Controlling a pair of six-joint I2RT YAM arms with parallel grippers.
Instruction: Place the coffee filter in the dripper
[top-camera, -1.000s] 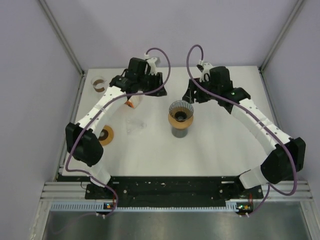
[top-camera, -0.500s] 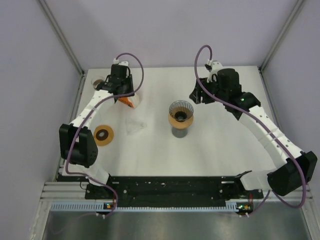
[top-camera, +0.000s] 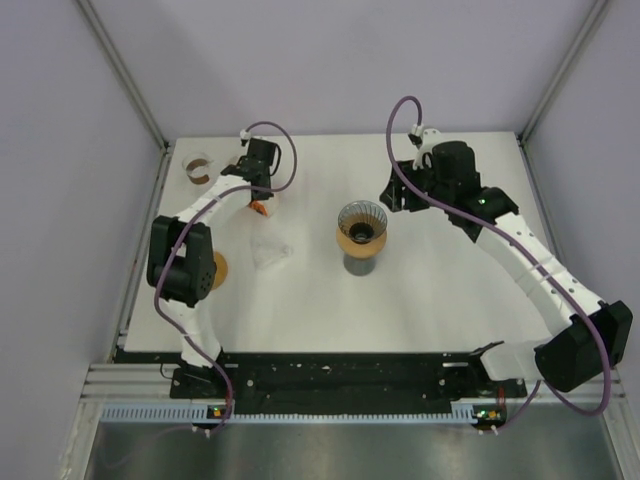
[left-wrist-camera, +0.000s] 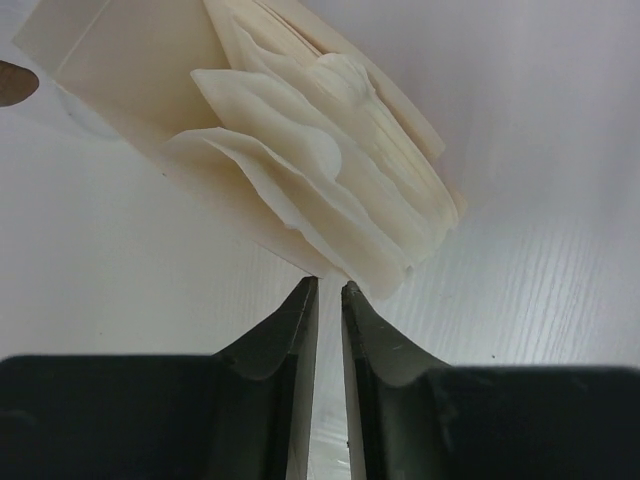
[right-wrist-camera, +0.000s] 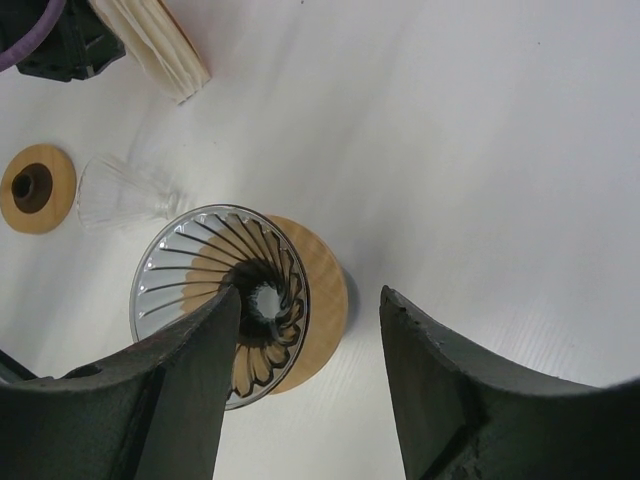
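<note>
The clear ribbed glass cone dripper (top-camera: 361, 228) with its round wooden collar stands upright on a dark base near the middle of the white table (top-camera: 440, 290). The stack of cream pleated paper coffee filters (top-camera: 268, 206) sits well apart from the dripper, to its left in the top view and slightly farther from the arm bases, against an orange holder (top-camera: 257, 209). The left gripper (top-camera: 260, 196) is positioned at this stack. In the left wrist view, the left gripper (left-wrist-camera: 328, 285) has its two dark fingers standing narrowly apart, and the table surface shows through the slim gap between them. The lower edge of the filter stack (left-wrist-camera: 320, 170) lies directly ahead of the fingertips; whether the tips touch the paper cannot be determined. The right gripper (top-camera: 392, 195) is just right of the dripper and slightly beyond it. In the right wrist view, the right gripper (right-wrist-camera: 310, 300) is released, with its jaws wide apart and holding nothing, and the dripper (right-wrist-camera: 200, 270) appears below and between the fingers. A second clear glass cone (top-camera: 270, 252) lies on its side left of the dripper. A flat wooden ring (right-wrist-camera: 35, 187) lies farther left of the dripper, beyond that cone.
</note>
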